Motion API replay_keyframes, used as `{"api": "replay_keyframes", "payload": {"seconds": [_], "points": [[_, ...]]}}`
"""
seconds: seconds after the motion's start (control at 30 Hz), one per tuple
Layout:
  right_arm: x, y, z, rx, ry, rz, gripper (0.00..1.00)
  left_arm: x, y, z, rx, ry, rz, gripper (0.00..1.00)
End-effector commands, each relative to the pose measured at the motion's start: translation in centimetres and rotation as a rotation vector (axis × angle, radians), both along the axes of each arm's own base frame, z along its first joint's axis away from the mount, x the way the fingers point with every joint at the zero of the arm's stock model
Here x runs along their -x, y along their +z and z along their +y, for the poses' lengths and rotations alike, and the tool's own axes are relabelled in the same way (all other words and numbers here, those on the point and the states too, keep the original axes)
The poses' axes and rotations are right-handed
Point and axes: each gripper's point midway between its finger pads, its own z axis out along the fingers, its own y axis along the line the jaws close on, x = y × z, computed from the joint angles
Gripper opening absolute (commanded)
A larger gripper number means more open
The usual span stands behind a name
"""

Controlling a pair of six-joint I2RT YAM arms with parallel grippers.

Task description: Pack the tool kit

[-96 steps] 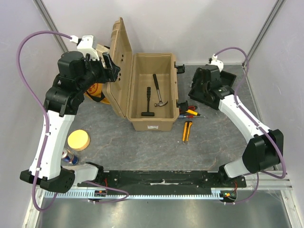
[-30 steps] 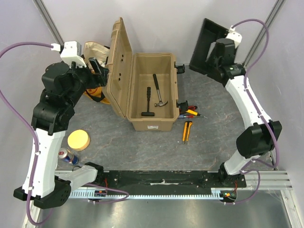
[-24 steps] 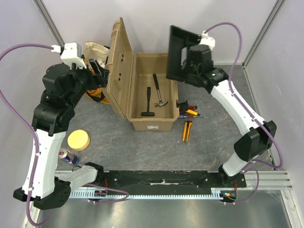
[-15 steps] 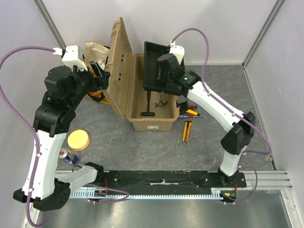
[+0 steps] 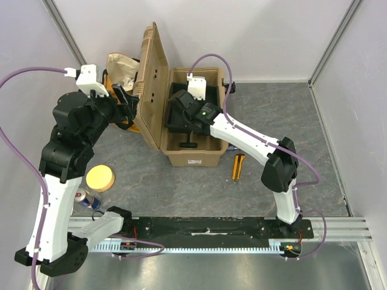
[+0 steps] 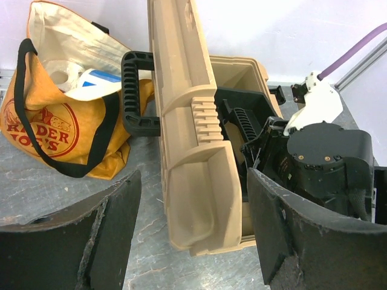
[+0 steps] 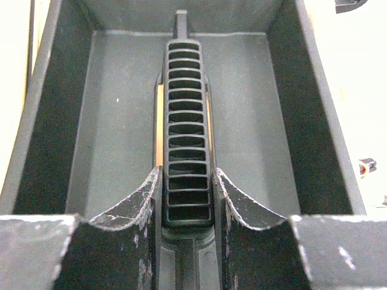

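The tan ribbed plastic toolbox (image 5: pixel 196 158) stands open at 12 o'clock on the table. Its stepped, moulded lid (image 5: pixel 151 84) is upright along the 9 o'clock side, and a black ridged carry handle (image 6: pixel 136 93) sits on the lid's outer face. The right gripper (image 7: pixel 187 175) is closed upon the slotted centre handle (image 7: pixel 186 121) of the black plastic inner tray (image 7: pixel 248 109), one scuffed finger pressed to each side. The tray is smooth-floored and steep-walled, and it sits inside the box mouth; whether it rests on the rim I cannot tell. Tray and arm cover most of the interior. Only a dark tool head (image 5: pixel 189 145) peeps out at the 6 o'clock end, too small to identify. The left gripper (image 6: pixel 193 181) hangs spread wide just outside the lid, holding nothing. A yellow-and-black utility knife (image 5: pixel 237 167) lies at 4 o'clock of the box. A soft orange-yellow cloth bag (image 6: pixel 54 121) slumps at 9 o'clock beyond the lid. The table wears a grey stone-mottled mat (image 5: pixel 181 187), walled by pale panels (image 5: pixel 272 30).
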Motion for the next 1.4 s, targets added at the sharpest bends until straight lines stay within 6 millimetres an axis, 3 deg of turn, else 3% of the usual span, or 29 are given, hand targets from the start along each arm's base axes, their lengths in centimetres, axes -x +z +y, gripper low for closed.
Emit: {"api": "replay_keyframes", "payload": {"seconds": [0.0, 0.33, 0.73, 0.9, 1.2, 1.37], "points": [[-1.0, 1.7, -0.7, -0.029, -0.102, -0.1, 0.0, 0.5, 1.2, -0.1, 0.057, -0.005, -0.062, 0.76], [-0.6, -1.7, -0.9, 0.054, -0.13, -0.109, 0.0, 0.6, 1.0, -0.4, 0.067, -0.019, -0.067, 0.76], [0.1, -4.4, -1.2, 0.068, -0.113, -0.102, 0.0, 0.6, 0.8, -0.3, 0.06, -0.015, -0.062, 0.76], [0.4, -3.8, -1.8, 0.101, -0.094, -0.103, 0.0, 0.7, 0.8, -0.1, 0.056, -0.008, -0.064, 0.76], [0.7, -0.6, -1.7, 0.12, -0.054, -0.133, 0.0, 0.5, 0.8, -0.2, 0.053, -0.013, -0.06, 0.76], [1.4, -1.0, -1.3, 0.134, -0.027, -0.117, 0.0, 0.3, 0.5, -0.3, 0.053, -0.009, -0.052, 0.76]]}}
